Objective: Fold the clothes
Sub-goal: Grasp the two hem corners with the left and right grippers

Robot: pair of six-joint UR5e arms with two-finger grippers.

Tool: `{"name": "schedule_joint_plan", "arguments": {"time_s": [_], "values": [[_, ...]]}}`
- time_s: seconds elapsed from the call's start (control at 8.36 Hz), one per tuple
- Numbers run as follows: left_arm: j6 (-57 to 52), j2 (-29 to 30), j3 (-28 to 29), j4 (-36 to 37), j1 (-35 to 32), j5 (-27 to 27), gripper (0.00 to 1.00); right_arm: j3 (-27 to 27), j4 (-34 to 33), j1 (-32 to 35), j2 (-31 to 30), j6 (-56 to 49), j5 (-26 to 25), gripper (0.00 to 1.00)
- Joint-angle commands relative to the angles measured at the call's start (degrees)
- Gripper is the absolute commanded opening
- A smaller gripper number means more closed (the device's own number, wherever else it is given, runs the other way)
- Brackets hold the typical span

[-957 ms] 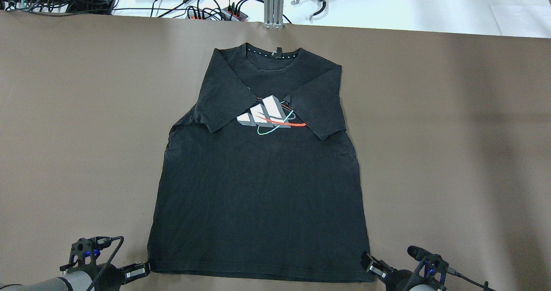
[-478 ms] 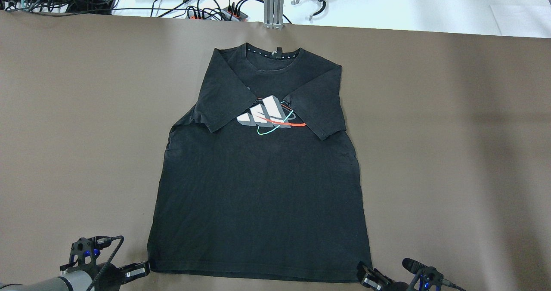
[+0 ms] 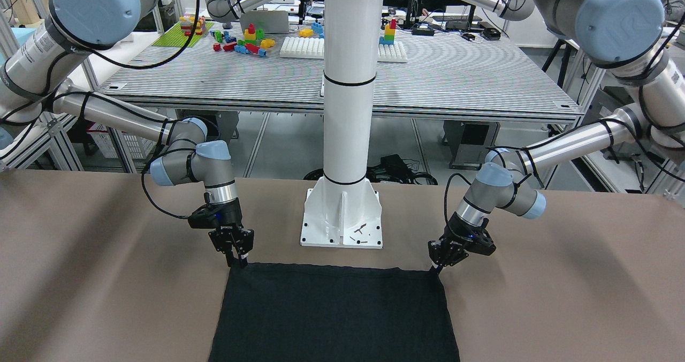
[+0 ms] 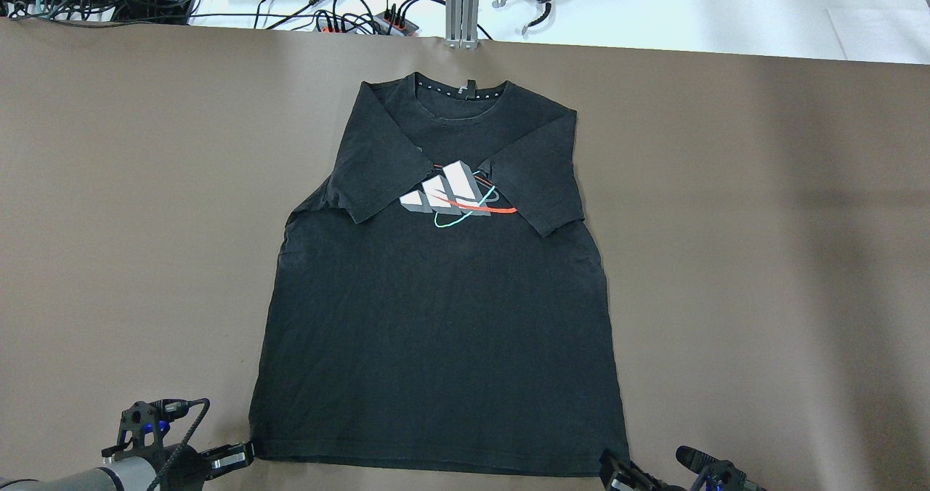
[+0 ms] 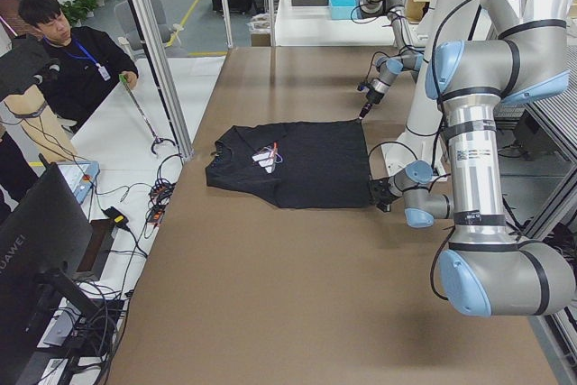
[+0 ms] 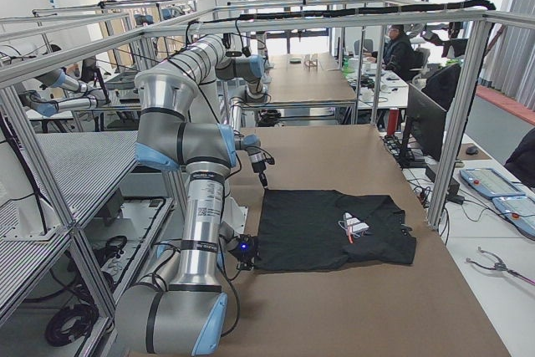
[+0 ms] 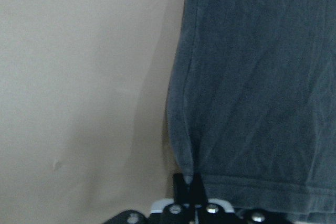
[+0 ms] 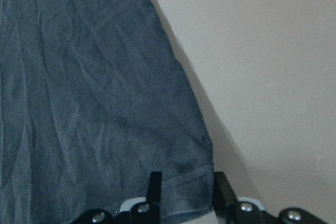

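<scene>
At the left of the overhead view, the left gripper [image 4: 248, 449] is shown only in part, its arm being cut off by the lower edge. Its tips are set at the near left corner of the hem. In the left wrist view the fingers [image 7: 178, 187] are pressed together, and that corner of the hem is pinched between them.

In the middle, the clothes [image 4: 436, 317], a single black T-shirt, are spread flat on the brown table [image 4: 109, 222], with the collar away from the robot and the hem toward it. Both short sleeves are folded inward over the chest, so the print [image 4: 454, 197] is partly covered at either end. In the front-facing view only the hem half is shown, the rest being cut off by the lower edge. There the hem lies near the base plate [image 3: 342, 217] of the white pole [image 3: 350, 83] without touching it.

At the right, the right gripper [image 4: 609, 468] is largely cut off by the lower edge of the overhead view. In the right wrist view its fingers [image 8: 154, 182] are held apart, with the near right corner of the hem lying between them. Whether the cloth is touched by them cannot be made out.
</scene>
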State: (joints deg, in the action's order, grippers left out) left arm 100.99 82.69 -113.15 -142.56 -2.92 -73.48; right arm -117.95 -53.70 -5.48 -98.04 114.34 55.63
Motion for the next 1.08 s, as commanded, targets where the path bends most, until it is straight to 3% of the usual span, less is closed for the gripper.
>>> {"name": "schedule_joint_plan", "arguments": {"time_s": [0.0, 0.48, 0.72, 0.96], "values": [[0.00, 0.01, -0.05, 0.00, 0.01, 0.00, 0.00, 0.00, 0.00, -0.76, 0.04, -0.08, -0.87, 0.00], [-0.18, 0.36, -0.31, 0.00, -0.16, 0.00, 0.00, -0.61, 0.00, -0.50, -0.05, -0.87, -0.87, 0.00], [-3.41, -0.07, -3.98, 0.17, -1.30, -0.79, 0.00, -4.20, -0.52, 0.20, -0.22, -4.19, -0.26, 0.00], [-5.45, -0.08, -7.86, 1.57, -8.37, -9.35, 0.00, -7.81, -0.53, 3.52, 0.04, -12.18, 1.22, 0.00]]}}
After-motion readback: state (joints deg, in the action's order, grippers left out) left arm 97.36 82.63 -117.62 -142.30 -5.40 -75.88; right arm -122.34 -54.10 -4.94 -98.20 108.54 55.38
